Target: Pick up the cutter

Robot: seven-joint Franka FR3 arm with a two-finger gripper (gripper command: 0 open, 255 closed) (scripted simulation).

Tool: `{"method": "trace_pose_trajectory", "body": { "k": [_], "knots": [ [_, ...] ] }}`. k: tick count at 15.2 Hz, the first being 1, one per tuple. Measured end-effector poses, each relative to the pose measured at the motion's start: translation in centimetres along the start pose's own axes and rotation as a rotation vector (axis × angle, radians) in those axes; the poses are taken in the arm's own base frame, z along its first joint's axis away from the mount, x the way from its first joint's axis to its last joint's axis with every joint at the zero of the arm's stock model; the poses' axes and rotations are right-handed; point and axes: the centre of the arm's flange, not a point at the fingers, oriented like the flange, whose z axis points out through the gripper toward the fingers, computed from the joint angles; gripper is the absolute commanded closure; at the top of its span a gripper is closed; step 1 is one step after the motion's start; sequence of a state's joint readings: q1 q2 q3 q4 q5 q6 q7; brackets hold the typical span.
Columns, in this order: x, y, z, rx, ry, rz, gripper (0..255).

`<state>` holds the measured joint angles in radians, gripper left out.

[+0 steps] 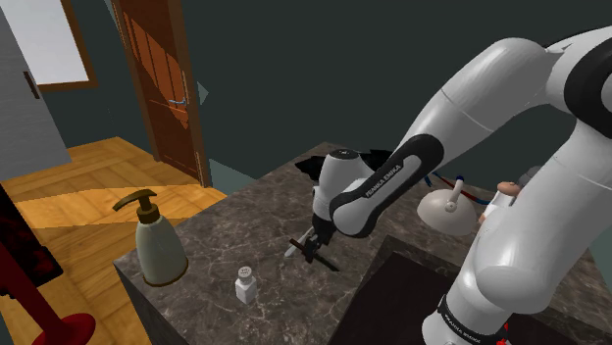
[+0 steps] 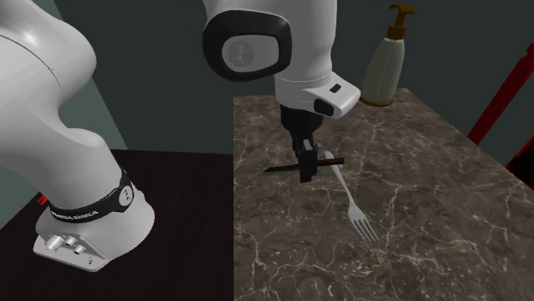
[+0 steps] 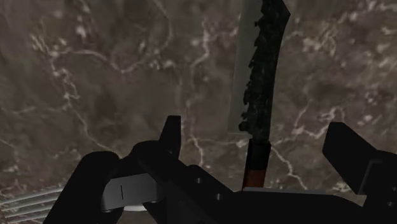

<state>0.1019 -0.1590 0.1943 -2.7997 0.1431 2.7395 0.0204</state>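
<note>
Hand (image 2: pixel 305 174) spread, down at the desk (image 2: pixel 428 171) — knife (image 3: pixel 261 83) lies between its fingers, not gripped. Fork (image 2: pixel 353 205) just beside — soap bottle (image 1: pixel 157 240) well apart.

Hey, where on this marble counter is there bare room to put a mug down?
Free: the stone between the soap dispenser and the fork, out to the counter edge on the second exterior view's right, and the stretch past the fork's tines. Crowded: at the gripper, where cutter and fork lie close together.
</note>
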Motion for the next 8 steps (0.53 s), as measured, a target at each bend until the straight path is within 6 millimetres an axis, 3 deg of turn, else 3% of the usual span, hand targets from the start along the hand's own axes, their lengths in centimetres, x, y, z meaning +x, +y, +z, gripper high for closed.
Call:
{"method": "trace_pose_trajectory", "body": {
  "k": [2,3,8],
  "knots": [
    [-0.05,-0.09,1.01,0.000,0.000,0.000,0],
    [-0.10,-0.06,1.23,0.000,0.000,0.000,255],
    [-0.03,0.10,1.21,0.000,0.004,0.004,255]
  ]
}}
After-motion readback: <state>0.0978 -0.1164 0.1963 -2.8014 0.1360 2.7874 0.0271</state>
